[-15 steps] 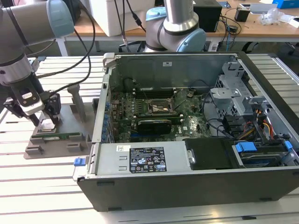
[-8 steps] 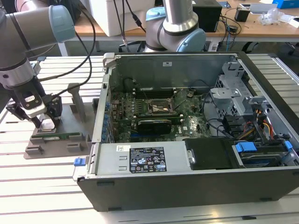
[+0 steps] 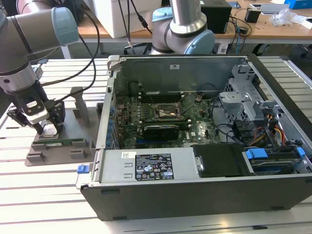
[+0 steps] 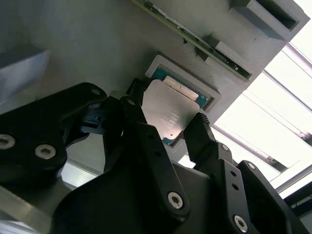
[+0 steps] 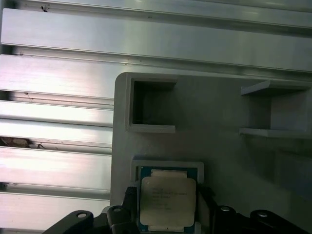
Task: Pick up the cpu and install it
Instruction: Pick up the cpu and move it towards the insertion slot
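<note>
The cpu (image 4: pixel 168 112) is a flat square chip with a silvery top (image 5: pixel 167 197). It lies in a shallow square pocket of the grey holder (image 3: pixel 58 148) at the exterior view's left. My gripper (image 3: pixel 48 130) is down on that pocket, one black finger (image 4: pixel 202 131) on each side of the chip. The jaws stand part open at two opposite edges of the cpu, so the gripper is not yet shut on it. The chip looks level with or just above its pocket. The black-framed socket (image 3: pixel 168 113) sits on the motherboard inside the open computer case (image 3: pixel 195 187).
A long green memory stick (image 4: pixel 195 41) rests in a slot of the holder beside the cpu pocket. The holder has raised grey posts (image 3: pixel 80 105). A second arm's base (image 3: pixel 187 24) stands behind the case. Ribbed aluminium table slats (image 5: pixel 58 122) lie around the holder.
</note>
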Motion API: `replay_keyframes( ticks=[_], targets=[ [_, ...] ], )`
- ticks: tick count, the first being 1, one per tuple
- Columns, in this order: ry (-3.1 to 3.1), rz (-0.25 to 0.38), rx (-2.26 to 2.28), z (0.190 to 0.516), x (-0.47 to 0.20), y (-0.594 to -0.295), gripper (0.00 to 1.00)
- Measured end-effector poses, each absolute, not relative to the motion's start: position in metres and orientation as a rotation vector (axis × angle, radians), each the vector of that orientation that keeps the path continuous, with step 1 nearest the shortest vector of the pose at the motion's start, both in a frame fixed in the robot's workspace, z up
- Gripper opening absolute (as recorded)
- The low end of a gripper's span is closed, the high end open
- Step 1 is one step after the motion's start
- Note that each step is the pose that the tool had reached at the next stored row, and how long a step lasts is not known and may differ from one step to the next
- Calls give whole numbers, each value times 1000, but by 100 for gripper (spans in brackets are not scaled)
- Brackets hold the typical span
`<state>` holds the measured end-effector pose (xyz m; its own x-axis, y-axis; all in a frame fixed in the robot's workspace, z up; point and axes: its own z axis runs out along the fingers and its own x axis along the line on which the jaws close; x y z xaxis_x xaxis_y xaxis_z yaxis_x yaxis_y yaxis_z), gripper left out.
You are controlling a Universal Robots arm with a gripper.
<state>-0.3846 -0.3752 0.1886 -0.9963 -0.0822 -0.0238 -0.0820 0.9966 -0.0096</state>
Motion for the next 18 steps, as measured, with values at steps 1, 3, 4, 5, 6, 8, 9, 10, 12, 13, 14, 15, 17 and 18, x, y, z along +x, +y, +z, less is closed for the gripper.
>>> replay_keyframes(
  ticks=[1,3,4,5,6,8,9,10,12,13,14,15,17,18],
  targets=[
    [3115,-13,-128,189,-385,-375,60],
    [3115,-14,-128,189,-385,-375,58],
    [3115,-13,-128,189,-385,-375,55],
    [3115,-13,-128,188,-385,-375,55],
    [3115,-13,-128,188,-385,-375,55],
    [3115,-13,-128,188,-385,-375,55],
    [3115,-13,-128,188,-385,-375,55],
    [3115,-13,-128,188,-385,-375,55],
    [3115,-13,-128,188,-385,-375,55],
    [3115,-13,-128,188,-385,-375,55],
    [3115,-13,-128,188,-385,-375,55],
    [3114,-13,-127,189,-384,-375,55],
    [3115,-13,-127,194,-385,-375,55],
    [3115,-13,-127,196,-385,-375,55]
  ],
)
